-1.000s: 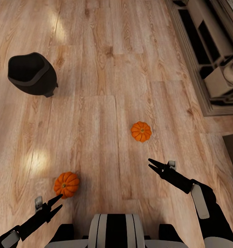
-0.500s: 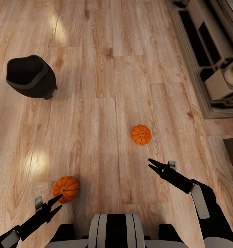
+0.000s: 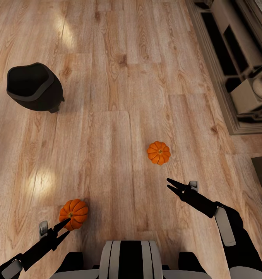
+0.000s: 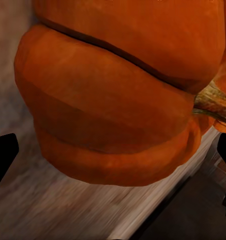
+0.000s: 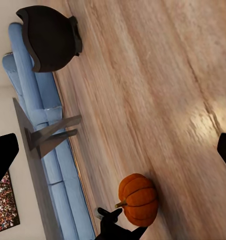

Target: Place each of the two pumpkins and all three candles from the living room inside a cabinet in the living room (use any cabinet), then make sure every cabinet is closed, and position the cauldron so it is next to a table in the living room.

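Note:
One orange pumpkin [image 3: 73,214] lies on the wood floor right at my open left gripper [image 3: 66,227]; up close in the left wrist view this pumpkin [image 4: 113,100] sits ahead of the spread black fingertips [image 4: 3,157]. A second pumpkin [image 3: 158,152] rests a little beyond my open, empty right gripper [image 3: 170,185]. The black cauldron [image 3: 34,87] stands on the floor at the far left. In the right wrist view the cauldron [image 5: 48,37] is near the grey table [image 5: 55,131], with the first pumpkin [image 5: 138,199] by the left gripper. The candles and the cabinet are out of view.
A pale grey stepped unit [image 3: 239,77] with dark openings runs along the right edge. A blue sofa [image 5: 38,100] stands behind the table. Wood-plank floor [image 3: 115,97] stretches between the cauldron and the pumpkins.
The whole view has crept forward: both pumpkins and the cauldron sit slightly lower in the picture. The near pumpkin is now closer to my left fingertips. Both arms hold their pose.

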